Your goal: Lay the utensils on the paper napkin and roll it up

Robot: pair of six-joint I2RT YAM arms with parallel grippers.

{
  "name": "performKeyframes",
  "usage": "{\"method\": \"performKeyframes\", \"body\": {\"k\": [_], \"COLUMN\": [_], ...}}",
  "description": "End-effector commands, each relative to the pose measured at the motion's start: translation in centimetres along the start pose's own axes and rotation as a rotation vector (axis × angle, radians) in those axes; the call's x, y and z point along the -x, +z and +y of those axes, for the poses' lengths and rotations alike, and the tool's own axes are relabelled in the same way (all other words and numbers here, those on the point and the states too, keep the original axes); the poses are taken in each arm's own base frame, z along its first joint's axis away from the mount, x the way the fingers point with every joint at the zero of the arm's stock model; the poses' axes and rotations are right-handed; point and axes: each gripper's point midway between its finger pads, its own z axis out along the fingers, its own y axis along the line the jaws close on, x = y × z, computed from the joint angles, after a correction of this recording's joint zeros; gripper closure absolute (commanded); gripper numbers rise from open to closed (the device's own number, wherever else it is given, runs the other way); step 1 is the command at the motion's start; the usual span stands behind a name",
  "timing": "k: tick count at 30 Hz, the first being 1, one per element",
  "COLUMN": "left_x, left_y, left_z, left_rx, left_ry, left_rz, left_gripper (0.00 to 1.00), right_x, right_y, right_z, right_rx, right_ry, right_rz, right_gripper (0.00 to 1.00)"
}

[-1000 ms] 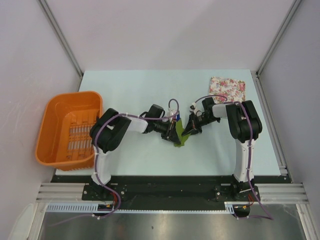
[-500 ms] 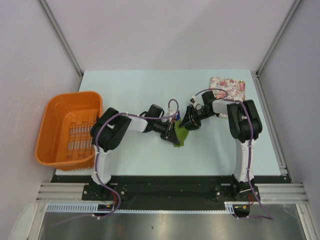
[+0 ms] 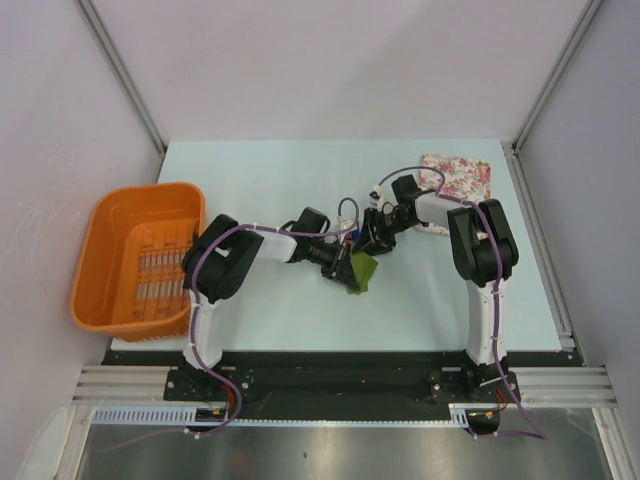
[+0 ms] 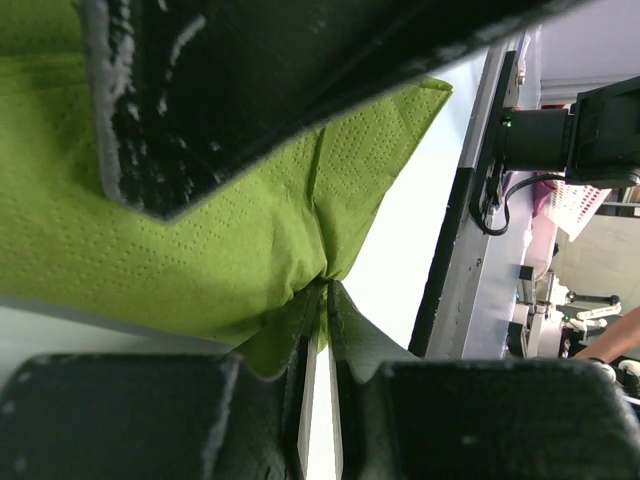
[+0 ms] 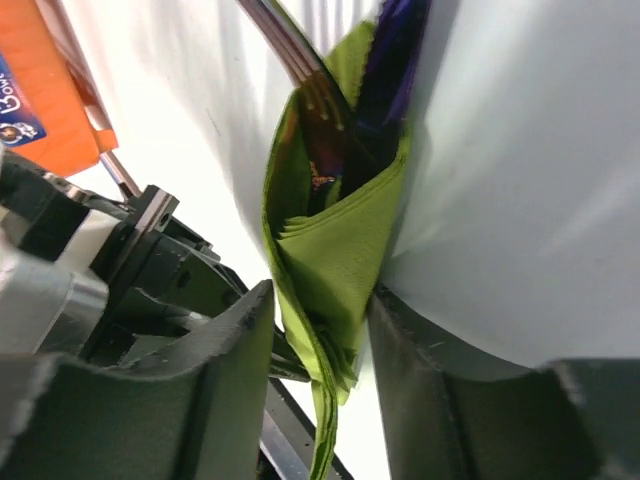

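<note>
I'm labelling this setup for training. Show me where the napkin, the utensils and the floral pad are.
Napkin [image 5: 335, 250], right wrist view, on its folded front flap.
Utensils [image 5: 290, 55], right wrist view, on a metal shaft.
Floral pad [image 3: 464, 179], top view, on its middle.

both arms reaching inward, left gripper [image 3: 347, 267] pinched closed, right gripper [image 3: 372, 244] jaws parted

At 6 o'clock the left gripper [image 4: 322, 345] pinches the paper napkin [image 4: 200, 260] at a fold. A black part [image 4: 300, 90], perhaps another finger, overlaps it at 12 o'clock.
</note>
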Motion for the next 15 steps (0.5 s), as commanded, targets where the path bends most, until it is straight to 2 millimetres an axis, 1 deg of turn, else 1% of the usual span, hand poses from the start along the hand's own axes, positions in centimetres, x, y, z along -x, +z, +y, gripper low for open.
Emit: {"method": "performKeyframes", "body": {"k": [1,2,4,5,7,8,9,10,11,14,15], "left_x": [-0.7,-0.7,-0.5,-0.4,-0.3,0.0,0.2,0.3,0.8,1.8,2.7], "left_y": [0.4,0.4,0.4,0.4,0.3,0.3,0.0,-0.1,-0.3,-1.4,-2.2], "left_z": [3.3,3.2,3.1,3.0,2.8,2.7,2.4,2.1,1.9,0.2,-0.9], "left_rx": [0.108,0.107,0.106,0.106,0.104,0.1,0.098,0.096,0.093,0.082,0.081], "left_ry": [0.007,0.01,0.006,0.008,-0.004,0.002,0.005,0.002,0.012,0.05,0.08], "left_rz": [0.011,0.01,0.007,0.003,-0.005,-0.014,-0.025,-0.031,-0.049,-0.102,-0.131], "left_gripper": [0.85,0.86,0.86,0.86,0.86,0.86,0.86,0.84,0.82,0.73,0.7], "right_x": [-2.1,-2.2,-2.5,-2.8,-2.5,-2.4,-2.1,-2.0,-1.9,-1.1,-0.8], "right_y": [1.7,1.7,1.9,2.0,2.0,1.9,1.7,1.7,1.6,1.1,1.0], "right_z": [-3.9,-3.4,-3.4,-3.2,-3.4,-3.3,-3.4,-3.6,-3.3,-2.5,-2.2], "right_rx": [-0.117,-0.087,-0.063,-0.035,-0.016,0.005,0.016,0.023,0.051,0.107,0.12], "right_ry": [0.014,0.018,0.04,0.055,0.073,0.08,0.082,0.09,0.097,0.08,0.067], "right_rz": [0.066,0.074,0.085,0.095,0.087,0.087,0.076,0.075,0.075,0.051,0.044], "right_gripper": [0.56,0.62,0.68,0.75,0.83,0.93,0.97,1.0,1.0,1.0,1.0]}}
